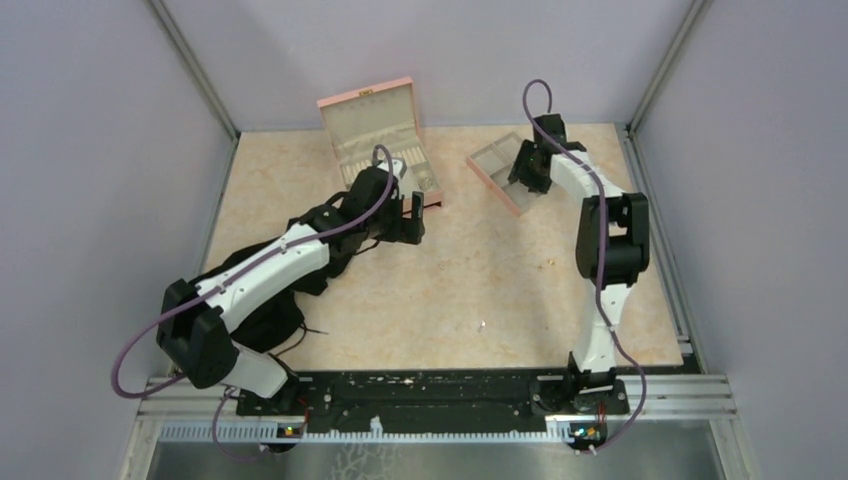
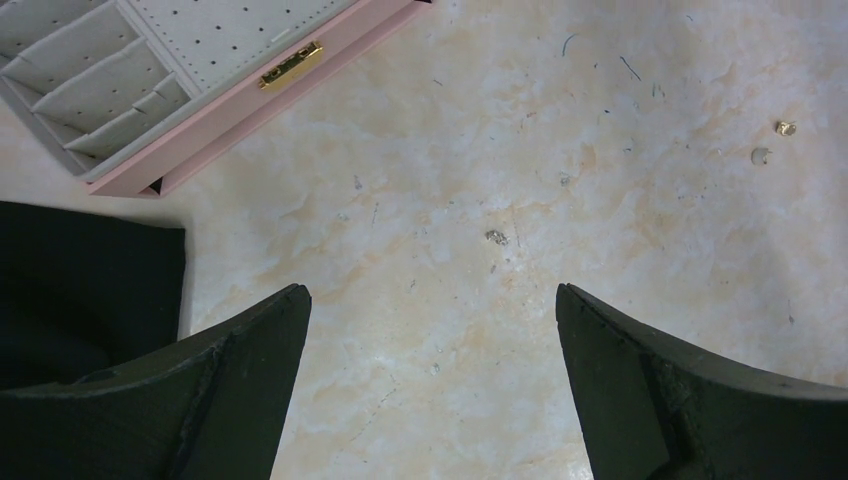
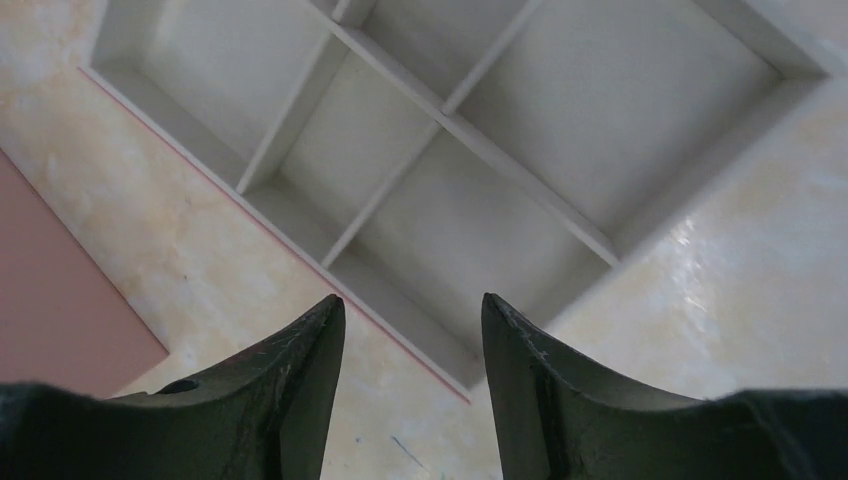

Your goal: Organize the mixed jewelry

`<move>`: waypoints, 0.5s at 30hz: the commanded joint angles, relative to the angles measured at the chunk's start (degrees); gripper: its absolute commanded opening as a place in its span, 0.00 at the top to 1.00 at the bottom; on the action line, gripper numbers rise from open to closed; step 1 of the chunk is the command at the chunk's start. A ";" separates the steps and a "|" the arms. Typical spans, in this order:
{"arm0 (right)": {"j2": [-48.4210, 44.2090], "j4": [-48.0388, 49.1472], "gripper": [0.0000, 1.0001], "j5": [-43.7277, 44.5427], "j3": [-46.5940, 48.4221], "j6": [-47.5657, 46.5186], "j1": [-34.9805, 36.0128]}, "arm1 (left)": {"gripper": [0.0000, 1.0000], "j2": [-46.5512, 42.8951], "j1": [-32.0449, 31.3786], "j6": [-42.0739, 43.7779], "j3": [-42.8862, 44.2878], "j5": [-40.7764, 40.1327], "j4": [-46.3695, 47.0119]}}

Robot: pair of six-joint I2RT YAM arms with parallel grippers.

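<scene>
Left gripper (image 2: 430,292) gapes wide over a jewelry speck (image 2: 496,237); right gripper (image 3: 411,300) hovers part-open above tray (image 3: 530,195)

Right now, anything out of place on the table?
Yes: three pieces loose on the bare tabletop. One silvery speck sits ahead of the open left gripper; a yellowish piece and a pale piece lie farther right in that wrist view. The tray compartments in view look empty.

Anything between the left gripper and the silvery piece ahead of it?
Nothing visible. The silvery piece lies on bare table just ahead of the open left gripper; the pink jewelry box sits off to the side.
</scene>
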 commanded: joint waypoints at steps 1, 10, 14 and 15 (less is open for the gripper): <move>5.22 0.26 0.47 -6.51 4.97 1.08 0.22 | 0.01 -2.72 0.12 -0.81 -0.73 -3.14 -1.31; -3.50 6.19 0.44 -16.08 -10.72 1.55 4.93 | 0.02 -3.11 0.17 -0.85 -1.78 -5.05 -0.75; -11.00 5.70 0.44 -16.23 -19.24 1.77 7.27 | 0.02 -1.47 0.14 -0.56 -1.34 -3.55 -0.32; -13.22 5.55 0.44 -16.56 -21.10 1.62 7.71 | 0.02 -1.07 0.16 -0.56 -1.28 -3.02 -0.10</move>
